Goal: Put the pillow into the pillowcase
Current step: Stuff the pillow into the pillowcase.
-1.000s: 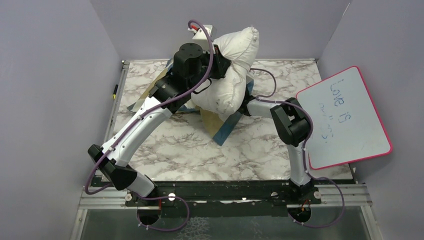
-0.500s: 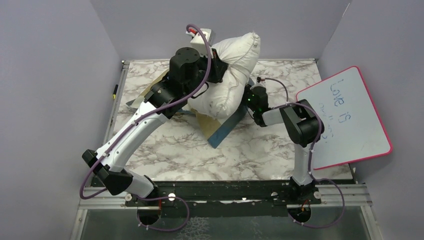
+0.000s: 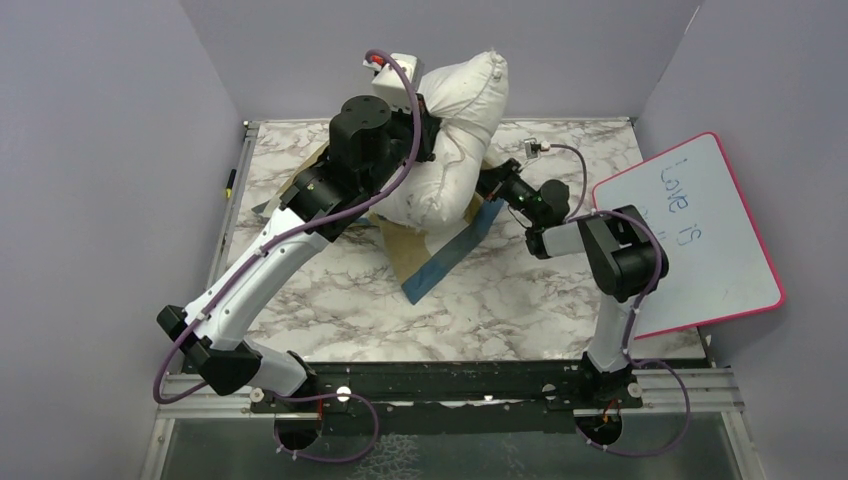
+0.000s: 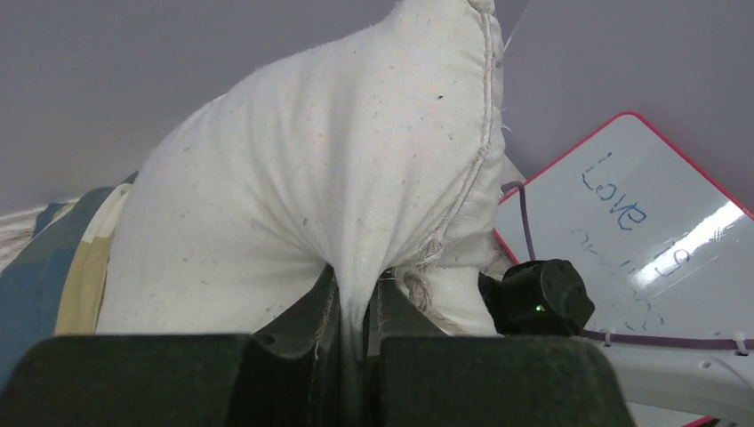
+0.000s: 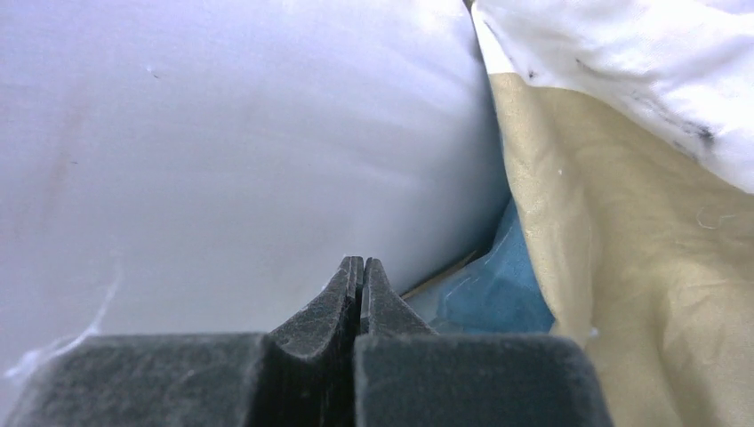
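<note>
The off-white pillow [image 3: 450, 135] hangs tilted above the back of the table, and my left gripper [image 3: 428, 125] is shut on a fold of its fabric. In the left wrist view that fold runs down between the jaws of the left gripper [image 4: 357, 307], with the pillow [image 4: 311, 178] bulging above. The blue, tan and cream pillowcase [image 3: 440, 255] lies under the pillow, partly hidden by it. My right gripper [image 3: 490, 183] sits at the pillow's lower right. The right wrist view has it [image 5: 360, 263] shut with nothing between the jaws, and tan and blue pillowcase cloth [image 5: 613, 267] lies just to its right.
A pink-rimmed whiteboard [image 3: 690, 235] leans at the right edge of the marble table [image 3: 330, 300]. Purple walls close in the back and both sides. A small marker [image 3: 229, 182] lies by the left edge. Purple cables loop along both arms.
My right gripper has shut and come out from under the pillow to its right side. The left arm has carried the pillow slightly up and left, and the pillowcase has shifted left.
</note>
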You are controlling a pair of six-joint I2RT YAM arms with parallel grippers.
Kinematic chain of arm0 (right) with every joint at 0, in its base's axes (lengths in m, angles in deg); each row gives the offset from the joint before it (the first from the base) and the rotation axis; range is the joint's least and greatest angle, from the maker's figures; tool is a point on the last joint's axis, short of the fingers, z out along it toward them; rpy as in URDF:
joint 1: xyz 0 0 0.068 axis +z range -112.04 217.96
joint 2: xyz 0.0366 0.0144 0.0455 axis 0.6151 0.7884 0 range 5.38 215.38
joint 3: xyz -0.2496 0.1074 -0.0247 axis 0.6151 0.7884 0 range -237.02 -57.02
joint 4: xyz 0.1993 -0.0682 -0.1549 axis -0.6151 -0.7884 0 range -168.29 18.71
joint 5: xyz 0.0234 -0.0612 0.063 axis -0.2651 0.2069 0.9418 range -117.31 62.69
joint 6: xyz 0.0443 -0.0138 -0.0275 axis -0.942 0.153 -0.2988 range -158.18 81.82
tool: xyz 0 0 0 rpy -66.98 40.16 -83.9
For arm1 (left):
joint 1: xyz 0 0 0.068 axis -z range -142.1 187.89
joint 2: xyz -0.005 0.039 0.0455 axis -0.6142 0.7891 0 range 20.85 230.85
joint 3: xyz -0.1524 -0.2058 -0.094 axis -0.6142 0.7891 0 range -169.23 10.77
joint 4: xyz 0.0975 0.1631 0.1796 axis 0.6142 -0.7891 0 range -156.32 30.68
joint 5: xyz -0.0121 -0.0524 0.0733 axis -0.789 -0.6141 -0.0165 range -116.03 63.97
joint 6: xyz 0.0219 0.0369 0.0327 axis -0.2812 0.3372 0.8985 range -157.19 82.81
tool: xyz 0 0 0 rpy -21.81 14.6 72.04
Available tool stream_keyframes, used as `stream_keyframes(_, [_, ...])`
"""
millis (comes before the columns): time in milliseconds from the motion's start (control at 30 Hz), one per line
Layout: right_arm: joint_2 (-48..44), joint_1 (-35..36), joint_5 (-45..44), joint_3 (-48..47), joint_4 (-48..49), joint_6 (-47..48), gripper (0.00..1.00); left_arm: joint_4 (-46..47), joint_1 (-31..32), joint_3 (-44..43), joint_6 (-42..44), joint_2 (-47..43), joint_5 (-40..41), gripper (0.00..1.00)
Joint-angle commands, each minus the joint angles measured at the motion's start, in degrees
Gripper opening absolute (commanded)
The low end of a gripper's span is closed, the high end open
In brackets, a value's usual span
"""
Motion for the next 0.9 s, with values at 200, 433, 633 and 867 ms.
stream_keyframes(200, [-5.4, 0.79, -9.04, -1.21, -23.4, 7.71, 0.26, 8.11, 0.05, -0.24, 1.39, -4.5, 2.78, 0.0])
stream_keyframes(433, [-7.15, 6.31, -25.74, -8.49, -42.04, 12.34, 0.59, 9.06, 0.1, -0.03, 0.41, -4.53, 1.92, 0.0])
stream_keyframes(633, [-4.91, 9.99, -35.11, -15.55, -51.07, 14.47, 0.62, 9.65, 0.12, 0.29, -0.8, -4.51, 0.76, 0.0])
stream_keyframes(867, [1.17, 11.33, -43.59, -20.3, -54.78, 13.09, 0.63, 11.5, 0.05, 2.13, -1.94, -5.29, 0.64, 0.0])
